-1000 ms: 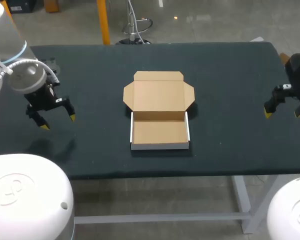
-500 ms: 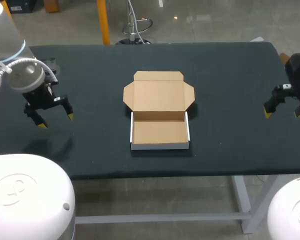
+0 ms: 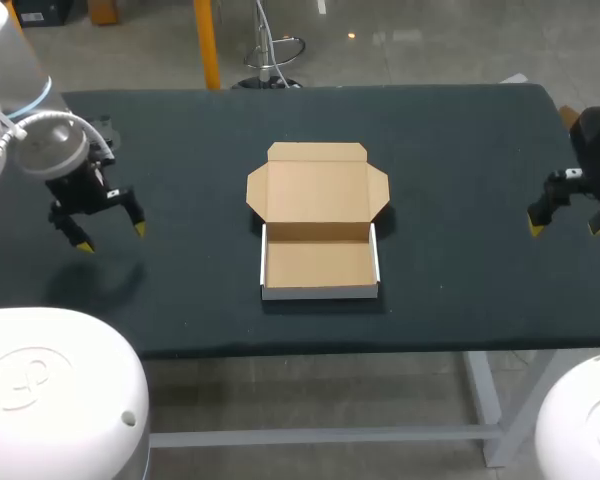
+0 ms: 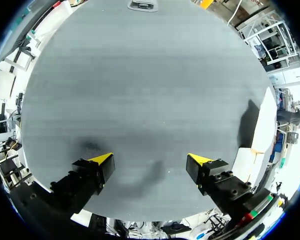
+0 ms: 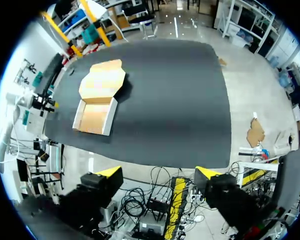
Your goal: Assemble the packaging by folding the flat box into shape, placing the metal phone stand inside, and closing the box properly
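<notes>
Head view, box: the box sits mid-worktop, its tray already folded up and empty, the lid laid back flat.
Head view, which way it points: the lid's tuck flap aims at 12 o'clock and the tray sits at the 6 end. So the tray-plus-lid long axis runs 12–6, though the tray alone is wider along 9–3.
Head view, claws: left claw hangs at the box's 9 o'clock, right claw at its 3 o'clock. Both are well apart from it, fingers spread, holding nothing.
Head view, stand: no metal phone stand anywhere I can see.
Left wrist view: left claw is spread wide, with just bare worktop under it.
Right wrist view: right claw is also wide and empty. The box lies on the worktop well ahead, about its 11 o'clock.
What could go wrong: my guess is that light cardboard skates across the worktop if one claw pushes the lid with nothing bracing the tray. The side ears could land outside the walls and jam it. And with no stand around, it'd get closed empty.
</notes>
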Controlling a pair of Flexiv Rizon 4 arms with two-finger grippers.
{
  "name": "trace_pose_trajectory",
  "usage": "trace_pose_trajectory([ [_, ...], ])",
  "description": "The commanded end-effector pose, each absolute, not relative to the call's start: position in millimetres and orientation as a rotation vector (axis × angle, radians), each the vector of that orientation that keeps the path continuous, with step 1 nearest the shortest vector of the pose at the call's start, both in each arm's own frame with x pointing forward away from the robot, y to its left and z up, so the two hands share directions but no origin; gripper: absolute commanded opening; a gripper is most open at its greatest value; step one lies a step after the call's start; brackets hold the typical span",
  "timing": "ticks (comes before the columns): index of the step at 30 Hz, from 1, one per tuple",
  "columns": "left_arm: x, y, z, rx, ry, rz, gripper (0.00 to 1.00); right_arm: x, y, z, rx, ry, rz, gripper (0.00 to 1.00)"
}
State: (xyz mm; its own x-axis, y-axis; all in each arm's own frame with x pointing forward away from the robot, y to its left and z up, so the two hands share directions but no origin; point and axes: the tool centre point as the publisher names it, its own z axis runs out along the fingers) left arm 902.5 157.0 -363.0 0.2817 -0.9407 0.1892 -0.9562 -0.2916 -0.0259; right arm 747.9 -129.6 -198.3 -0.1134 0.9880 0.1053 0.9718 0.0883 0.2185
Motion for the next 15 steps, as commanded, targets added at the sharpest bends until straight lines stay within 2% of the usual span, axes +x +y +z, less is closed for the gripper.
trace_pose_trajectory([
  [1, 913, 158, -370, 2.431, -1.817, 0.225, 1.0, 747, -130, -196, 2.045, 2.268, 0.356, 1.0],
  [15, 946, 171, -383, 2.458, -1.837, 0.18, 1.0, 747, -130, -196, 2.045, 2.268, 0.356, 1.0],
])
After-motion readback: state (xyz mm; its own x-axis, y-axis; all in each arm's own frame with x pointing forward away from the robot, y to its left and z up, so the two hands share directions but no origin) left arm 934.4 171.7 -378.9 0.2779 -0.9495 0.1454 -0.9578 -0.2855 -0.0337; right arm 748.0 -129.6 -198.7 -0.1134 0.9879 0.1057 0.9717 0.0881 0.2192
